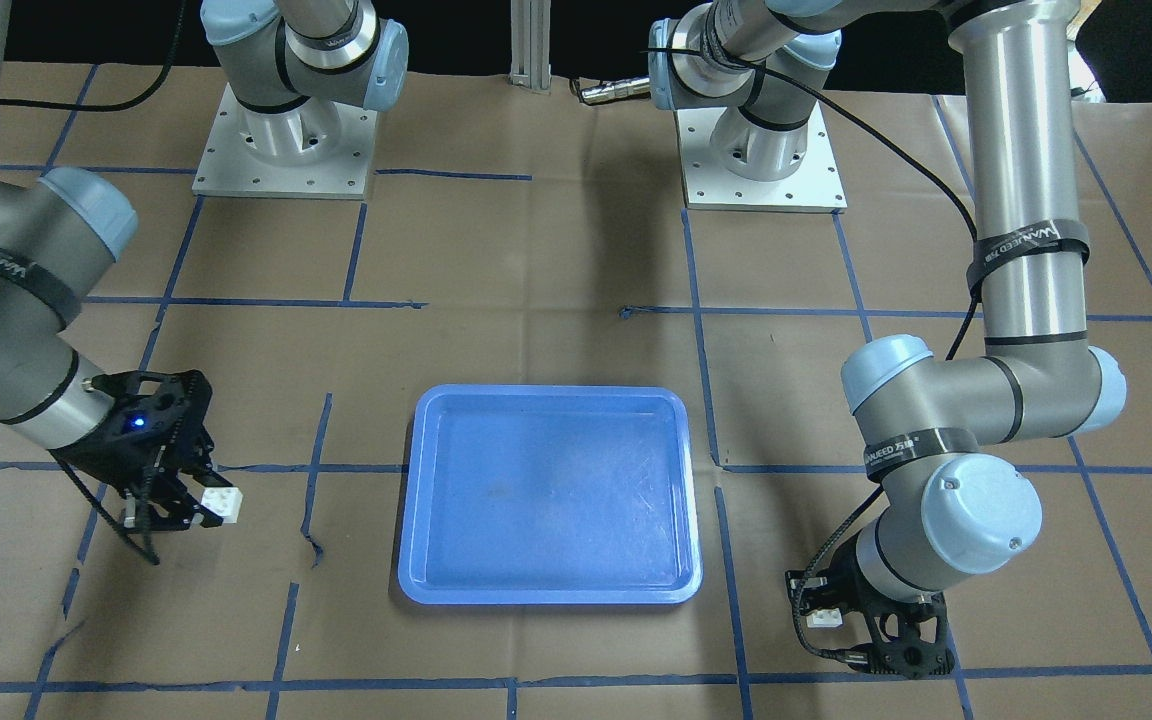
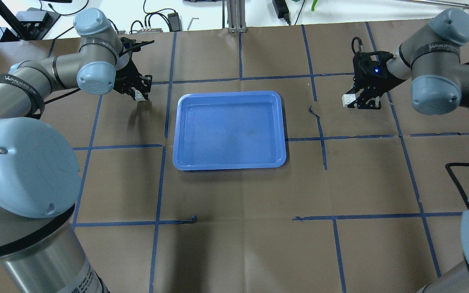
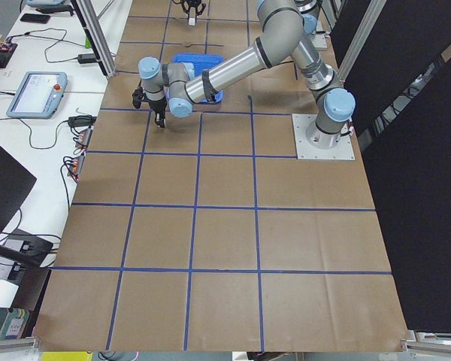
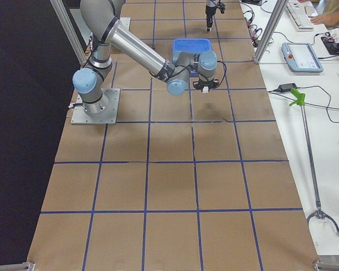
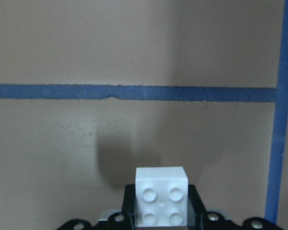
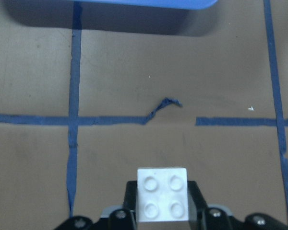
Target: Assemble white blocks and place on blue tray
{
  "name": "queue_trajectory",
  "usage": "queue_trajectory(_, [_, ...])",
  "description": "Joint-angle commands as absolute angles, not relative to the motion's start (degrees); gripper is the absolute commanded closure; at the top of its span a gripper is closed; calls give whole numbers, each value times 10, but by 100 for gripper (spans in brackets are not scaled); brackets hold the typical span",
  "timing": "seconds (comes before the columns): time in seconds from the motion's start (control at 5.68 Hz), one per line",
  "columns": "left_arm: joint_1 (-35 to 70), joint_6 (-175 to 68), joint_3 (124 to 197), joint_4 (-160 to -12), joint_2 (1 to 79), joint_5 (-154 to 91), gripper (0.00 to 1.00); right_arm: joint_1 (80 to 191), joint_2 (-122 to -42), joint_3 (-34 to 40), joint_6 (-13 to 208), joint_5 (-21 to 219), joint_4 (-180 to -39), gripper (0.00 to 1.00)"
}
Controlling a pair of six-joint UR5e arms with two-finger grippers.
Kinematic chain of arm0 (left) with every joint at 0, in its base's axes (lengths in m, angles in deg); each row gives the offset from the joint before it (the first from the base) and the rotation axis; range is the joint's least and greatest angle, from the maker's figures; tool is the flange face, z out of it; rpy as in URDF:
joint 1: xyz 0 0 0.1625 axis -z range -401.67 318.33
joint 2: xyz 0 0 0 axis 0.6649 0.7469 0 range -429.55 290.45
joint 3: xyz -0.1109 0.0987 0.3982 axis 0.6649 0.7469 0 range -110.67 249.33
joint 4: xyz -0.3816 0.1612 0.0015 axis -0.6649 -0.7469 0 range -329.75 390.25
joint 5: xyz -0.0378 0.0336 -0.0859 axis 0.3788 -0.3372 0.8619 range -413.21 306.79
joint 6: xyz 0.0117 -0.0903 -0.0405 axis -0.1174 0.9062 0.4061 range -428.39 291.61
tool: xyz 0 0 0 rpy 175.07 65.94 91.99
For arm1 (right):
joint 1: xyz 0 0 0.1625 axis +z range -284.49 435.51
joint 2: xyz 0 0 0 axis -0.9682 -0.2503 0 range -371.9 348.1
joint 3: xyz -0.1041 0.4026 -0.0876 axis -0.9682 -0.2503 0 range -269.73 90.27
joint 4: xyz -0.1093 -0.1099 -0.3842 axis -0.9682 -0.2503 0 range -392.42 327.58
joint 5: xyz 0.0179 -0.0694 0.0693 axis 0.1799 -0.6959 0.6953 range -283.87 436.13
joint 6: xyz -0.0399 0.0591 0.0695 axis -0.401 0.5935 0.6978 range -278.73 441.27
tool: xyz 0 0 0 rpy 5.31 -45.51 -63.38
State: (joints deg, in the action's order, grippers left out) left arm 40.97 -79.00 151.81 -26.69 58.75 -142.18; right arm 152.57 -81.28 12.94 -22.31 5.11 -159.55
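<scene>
The blue tray lies empty in the middle of the table and also shows in the overhead view. My left gripper is shut on a white block, left of the tray. In the left wrist view that block sits between the fingers with its studs facing the camera. My right gripper is shut on the other white block, right of the tray. That block shows the same way in the right wrist view. Both blocks cast shadows on the paper below them.
Brown paper with a blue tape grid covers the table. The two arm bases stand at the robot's side. A black cable lies near my right arm. The tray's edge is ahead of the right gripper.
</scene>
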Motion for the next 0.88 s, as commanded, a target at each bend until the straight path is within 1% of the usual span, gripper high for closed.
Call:
queue_trajectory(0.0, [443,-933,1560,-270,531,-1420,100,1632,-825,130,-104,54,-1596,81])
queue_trajectory(0.18, [485,-1008,1616,-269,491,-1425,100,1680,-824,144,-27,49,-1606,81])
queue_trajectory(0.35, [509,-1091,1650,-269,461,-1425,100,1704,-822,176,23,47,-1680,81])
queue_trajectory(0.53, [512,-1201,1665,-270,440,-1424,100,1716,-820,228,53,48,-1766,81])
queue_trajectory(0.7, [517,-1326,1672,-269,439,-1422,100,1717,-820,265,55,50,-1817,81])
